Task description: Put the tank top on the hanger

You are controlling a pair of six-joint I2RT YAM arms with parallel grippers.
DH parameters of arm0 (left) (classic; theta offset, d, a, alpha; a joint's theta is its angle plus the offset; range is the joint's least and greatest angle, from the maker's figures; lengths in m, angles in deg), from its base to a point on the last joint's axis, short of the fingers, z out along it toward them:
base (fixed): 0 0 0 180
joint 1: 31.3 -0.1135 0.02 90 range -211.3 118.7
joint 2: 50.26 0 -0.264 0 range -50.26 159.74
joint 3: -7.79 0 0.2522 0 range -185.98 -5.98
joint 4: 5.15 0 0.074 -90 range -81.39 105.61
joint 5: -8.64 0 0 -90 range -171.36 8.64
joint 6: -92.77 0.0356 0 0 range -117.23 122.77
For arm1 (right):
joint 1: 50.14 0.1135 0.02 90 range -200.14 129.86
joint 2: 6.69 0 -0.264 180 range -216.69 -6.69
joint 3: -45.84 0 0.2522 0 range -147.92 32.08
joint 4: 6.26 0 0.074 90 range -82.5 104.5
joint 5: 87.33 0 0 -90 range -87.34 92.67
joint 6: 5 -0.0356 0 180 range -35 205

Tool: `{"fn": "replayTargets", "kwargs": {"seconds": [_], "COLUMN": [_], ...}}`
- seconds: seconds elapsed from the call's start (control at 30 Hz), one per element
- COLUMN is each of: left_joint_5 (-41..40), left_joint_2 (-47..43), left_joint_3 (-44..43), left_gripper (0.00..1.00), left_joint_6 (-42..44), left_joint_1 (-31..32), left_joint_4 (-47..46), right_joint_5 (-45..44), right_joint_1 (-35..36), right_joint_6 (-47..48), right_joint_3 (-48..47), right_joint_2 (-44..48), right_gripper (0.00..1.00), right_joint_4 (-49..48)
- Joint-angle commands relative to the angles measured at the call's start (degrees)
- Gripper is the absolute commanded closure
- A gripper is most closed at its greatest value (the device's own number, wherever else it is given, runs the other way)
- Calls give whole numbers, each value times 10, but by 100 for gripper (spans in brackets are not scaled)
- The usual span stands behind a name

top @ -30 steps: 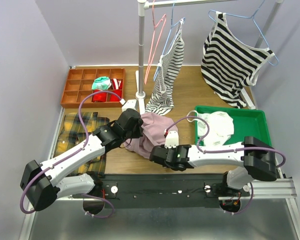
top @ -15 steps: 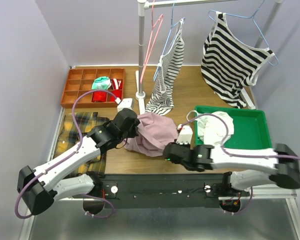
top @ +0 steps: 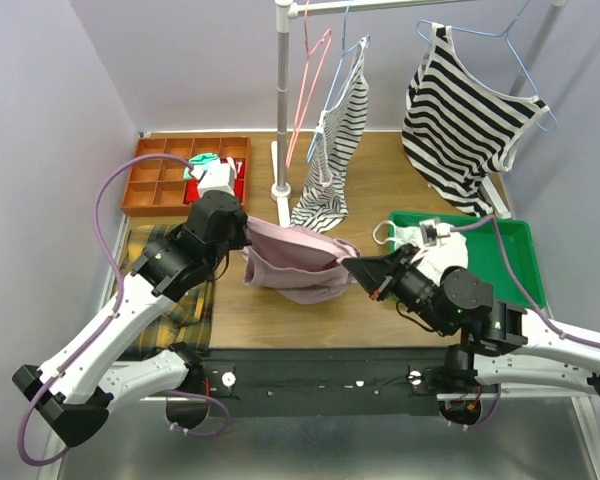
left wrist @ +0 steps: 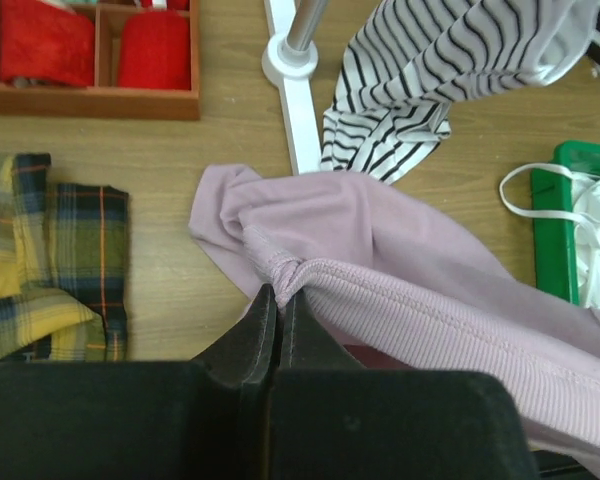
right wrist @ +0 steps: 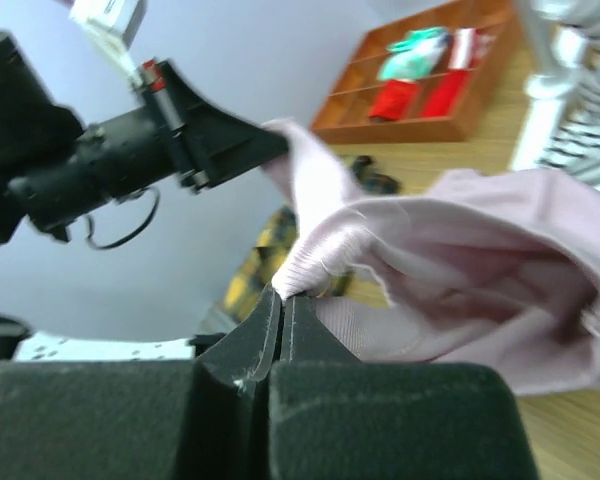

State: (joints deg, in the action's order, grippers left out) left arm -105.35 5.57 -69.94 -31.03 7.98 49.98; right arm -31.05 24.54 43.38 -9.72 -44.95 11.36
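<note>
Your wooden table [top: 380, 190] sits between lavender walls [top: 60, 150]. The left gripper [left wrist: 276, 298] and right gripper [right wrist: 280, 298] each clamp the tank top [top: 295, 262], stretched between them above it. The hanger [top: 316, 75] hangs from the rail [top: 380, 4], hook barely visible.

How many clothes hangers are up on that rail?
3: pink-red hanger, bare, leftmost; middle blue hanger holding a striped top; right blue hanger holding another.
</note>
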Motion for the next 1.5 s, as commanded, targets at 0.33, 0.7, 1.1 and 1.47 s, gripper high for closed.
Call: {"fn": "replayTargets", "kwargs": {"seconds": [0.33,0.7,1.1,1.47], "left_joint_5": [97,110,77,75], "left_joint_2": [23,74,26,-45], "left_joint_3": [38,159,97,-52], "left_gripper": [100,100,70,51], "left_joint_6": [22,-35,8,86], "left_joint_1": [-6,-7,-9,-9], "left_joint_4": [-46,-136,-71,-2], "right_joint_5": [277,459,317,289], "right_joint_1": [-214,-349,-349,-349], "right_joint_6": [-80,-93,-15,18], "right_joint_3": [47,168,66,7], "right_joint_2": [-158,-217,-185,-201], "right_gripper": [99,43,37,36], "right_joint_4": [-86,-178,89,141]}}
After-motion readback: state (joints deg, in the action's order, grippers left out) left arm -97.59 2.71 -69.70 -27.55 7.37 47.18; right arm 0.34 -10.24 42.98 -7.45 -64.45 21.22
